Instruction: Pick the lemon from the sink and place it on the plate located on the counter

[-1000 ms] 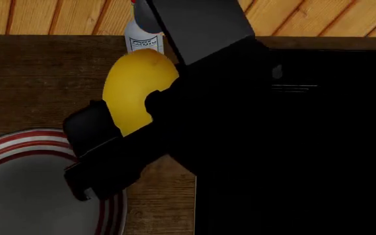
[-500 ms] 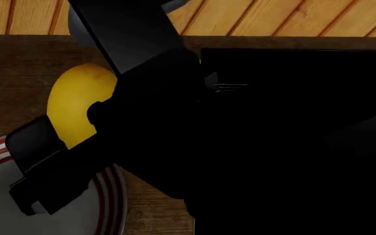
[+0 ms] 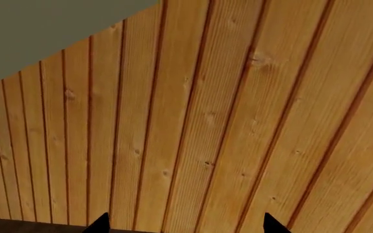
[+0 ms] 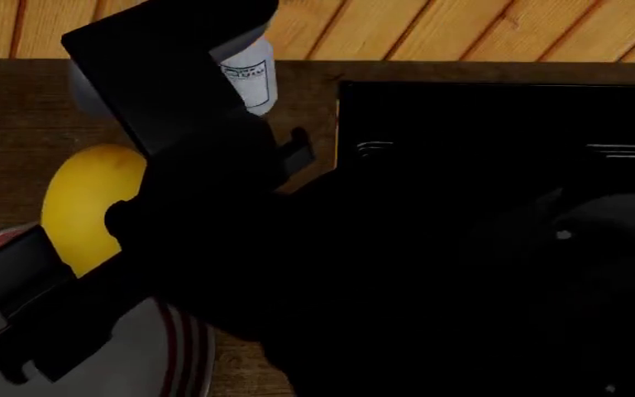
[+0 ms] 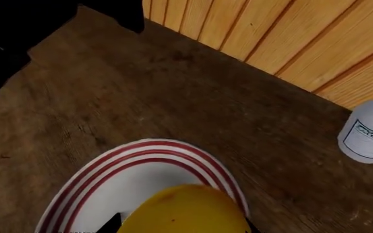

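While the plate (image 4: pixel 130 364) waits at the left of the head view, on the counter (image 4: pixel 9 141), the lemon (image 4: pixel 80 207) hangs over its far rim, clamped between the black fingers of the right gripper (image 4: pixel 75 223). The wrist camera on that arm agrees: the fruit fills the foreground with the red and white rim stripes directly beyond it, so it sits above the plate's edge rather than its middle. Judging by this, the pick from the sink (image 4: pixel 494 149) is done and the carry is nearly done; what is left is a short move toward the plate's centre, a descent, and the release. The lemon's long axis runs roughly from the plate toward the slatted wood wall (image 4: pixel 461 29), tilted a little; its ends are partly hidden, so I cannot tell which tip leads. A white bottle (image 4: pixel 249 78) stands by the wall, further right. The left gripper (image 3: pixel 183 225) faces the wall with its tips spread apart, holding nothing.
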Motion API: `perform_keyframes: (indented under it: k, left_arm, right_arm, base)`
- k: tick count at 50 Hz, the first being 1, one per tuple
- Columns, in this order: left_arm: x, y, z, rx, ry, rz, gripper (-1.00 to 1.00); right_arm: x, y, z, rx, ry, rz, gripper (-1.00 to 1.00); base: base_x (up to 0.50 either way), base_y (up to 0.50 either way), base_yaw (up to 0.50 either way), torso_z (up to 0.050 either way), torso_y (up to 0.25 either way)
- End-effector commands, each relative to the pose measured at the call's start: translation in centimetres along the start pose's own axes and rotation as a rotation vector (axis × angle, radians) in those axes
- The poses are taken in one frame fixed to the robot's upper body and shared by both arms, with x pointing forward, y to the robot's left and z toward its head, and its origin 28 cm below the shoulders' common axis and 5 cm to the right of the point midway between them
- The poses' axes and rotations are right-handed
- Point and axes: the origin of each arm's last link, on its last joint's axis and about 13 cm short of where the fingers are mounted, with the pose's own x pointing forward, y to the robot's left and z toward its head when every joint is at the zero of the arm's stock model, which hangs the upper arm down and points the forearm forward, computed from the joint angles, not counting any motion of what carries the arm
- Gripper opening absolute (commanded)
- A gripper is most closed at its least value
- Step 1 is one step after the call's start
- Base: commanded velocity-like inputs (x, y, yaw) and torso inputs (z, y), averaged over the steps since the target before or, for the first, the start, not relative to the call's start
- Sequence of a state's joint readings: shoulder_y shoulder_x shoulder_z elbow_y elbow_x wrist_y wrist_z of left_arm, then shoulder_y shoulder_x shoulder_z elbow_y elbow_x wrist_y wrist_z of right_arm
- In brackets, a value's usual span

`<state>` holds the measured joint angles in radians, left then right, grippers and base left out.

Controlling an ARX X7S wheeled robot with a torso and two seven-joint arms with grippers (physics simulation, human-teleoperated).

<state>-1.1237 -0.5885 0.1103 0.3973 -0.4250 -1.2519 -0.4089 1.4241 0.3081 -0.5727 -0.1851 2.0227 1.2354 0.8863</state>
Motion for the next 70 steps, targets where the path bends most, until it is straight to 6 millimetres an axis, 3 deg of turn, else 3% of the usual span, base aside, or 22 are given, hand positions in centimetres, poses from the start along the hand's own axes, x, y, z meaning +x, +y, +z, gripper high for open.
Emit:
perform_keyframes:
  k: [1, 21, 70]
  left_arm:
    - [0.0, 0.0, -0.1, -0.005, 0.001, 0.002, 1.00]
    - [0.0, -0.2, -0.6, 0.006, 0.010, -0.001, 1.00]
    - [0.2, -0.5, -1.2, 0.015, 0.021, -0.005, 1.00]
  right_arm:
    - [1.3, -0.1, -0.6, -0.011, 0.016, 0.026, -1.00]
    - [4.5, -0.3, -1.9, 0.014, 0.066, 0.095, -1.00]
    - [7.5, -0.7, -4.9, 0.065, 0.152, 0.175, -1.00]
  base:
    - [0.00, 0.00, 0.00, 0.000, 0.000]
    - [0.00, 0.00, 0.00, 0.000, 0.000]
    - [0.00, 0.00, 0.00, 0.000, 0.000]
